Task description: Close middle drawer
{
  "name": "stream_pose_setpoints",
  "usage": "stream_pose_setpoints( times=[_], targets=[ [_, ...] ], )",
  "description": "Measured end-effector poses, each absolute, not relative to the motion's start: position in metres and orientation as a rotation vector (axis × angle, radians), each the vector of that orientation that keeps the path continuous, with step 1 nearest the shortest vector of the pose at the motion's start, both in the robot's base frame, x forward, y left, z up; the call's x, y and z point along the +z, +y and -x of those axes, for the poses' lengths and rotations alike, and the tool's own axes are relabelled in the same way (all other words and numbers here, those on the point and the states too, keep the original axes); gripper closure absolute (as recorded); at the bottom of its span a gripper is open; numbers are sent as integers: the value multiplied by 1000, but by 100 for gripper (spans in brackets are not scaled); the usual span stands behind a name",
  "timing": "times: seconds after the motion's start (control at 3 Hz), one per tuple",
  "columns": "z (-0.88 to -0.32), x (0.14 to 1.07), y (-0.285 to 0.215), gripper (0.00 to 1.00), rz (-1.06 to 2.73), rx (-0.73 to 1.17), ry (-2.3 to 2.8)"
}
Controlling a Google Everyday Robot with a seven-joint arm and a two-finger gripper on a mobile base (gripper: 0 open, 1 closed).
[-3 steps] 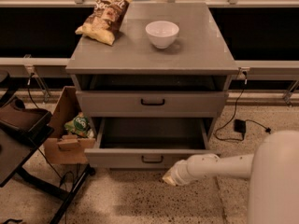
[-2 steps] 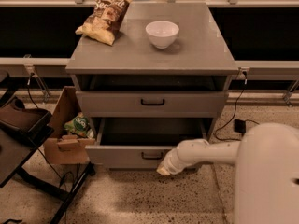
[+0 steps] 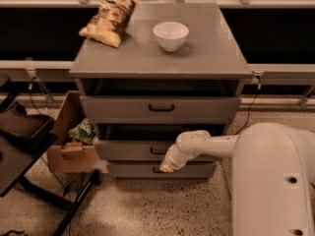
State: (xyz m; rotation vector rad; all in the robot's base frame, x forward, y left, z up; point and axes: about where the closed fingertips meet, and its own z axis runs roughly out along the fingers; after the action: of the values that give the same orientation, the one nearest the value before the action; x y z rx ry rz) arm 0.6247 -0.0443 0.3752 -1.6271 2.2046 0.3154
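Observation:
The grey cabinet (image 3: pixel 160 63) has three drawers. The middle drawer (image 3: pixel 125 150) sticks out only a little, with a dark gap above its flat grey front. Its black bar handle (image 3: pixel 156 151) is partly covered by my arm. My gripper (image 3: pixel 166 167) is low in front of the cabinet, its tip at the lowest drawer's handle. The top drawer (image 3: pixel 113 109) stands slightly out.
A white bowl (image 3: pixel 171 35) and a chip bag (image 3: pixel 110 19) lie on the cabinet top. A cardboard box (image 3: pixel 69 154) holding a green packet (image 3: pixel 83 131) stands at the left, beside a black stand (image 3: pixel 22 146). My white body (image 3: pixel 275 181) fills the lower right.
The middle drawer was pulled far out and has slid back almost flush. My gripper has moved left and in towards the cabinet front. The view is unchanged.

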Motion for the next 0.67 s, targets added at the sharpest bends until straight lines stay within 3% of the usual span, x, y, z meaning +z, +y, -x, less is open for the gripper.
stream_pose_setpoints(
  times=[0.67],
  targets=[
    [-651, 382, -29, 100, 1707, 300, 2175]
  ],
)
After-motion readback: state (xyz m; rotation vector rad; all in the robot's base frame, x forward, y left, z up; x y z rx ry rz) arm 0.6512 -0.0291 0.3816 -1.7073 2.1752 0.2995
